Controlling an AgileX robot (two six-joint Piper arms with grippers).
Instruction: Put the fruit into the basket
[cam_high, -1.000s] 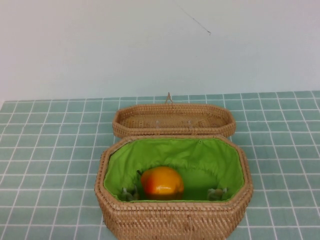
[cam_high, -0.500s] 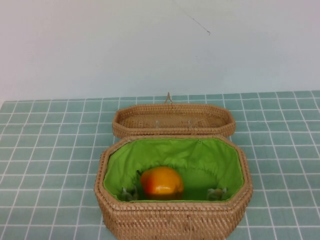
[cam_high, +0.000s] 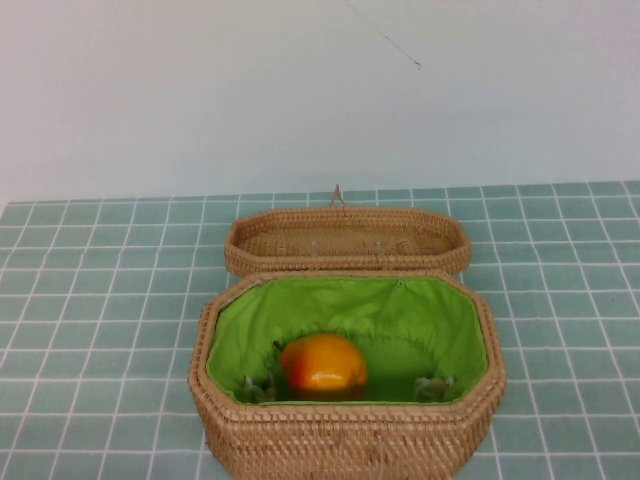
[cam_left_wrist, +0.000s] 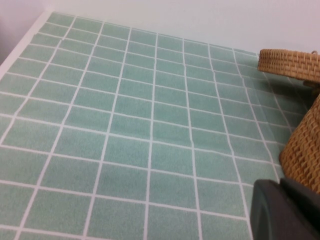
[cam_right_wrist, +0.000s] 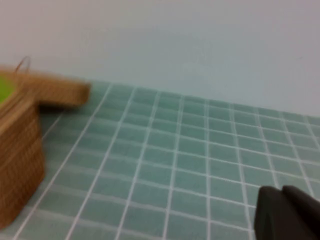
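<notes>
The orange-yellow fruit (cam_high: 323, 365) lies inside the open wicker basket (cam_high: 345, 435), on its green lining, toward the basket's left front. The attached wicker lid (cam_high: 347, 240) lies open behind it. Neither arm shows in the high view. My left gripper (cam_left_wrist: 282, 210) is shut and empty, drawn back toward me, in front of the basket's left side. My right gripper (cam_right_wrist: 285, 212) is shut and empty, over the tiles to the right of the basket (cam_right_wrist: 17, 150).
A green tiled tablecloth (cam_high: 100, 300) covers the table, with a pale wall behind. The lid's edge shows in the left wrist view (cam_left_wrist: 290, 64) and in the right wrist view (cam_right_wrist: 60, 91).
</notes>
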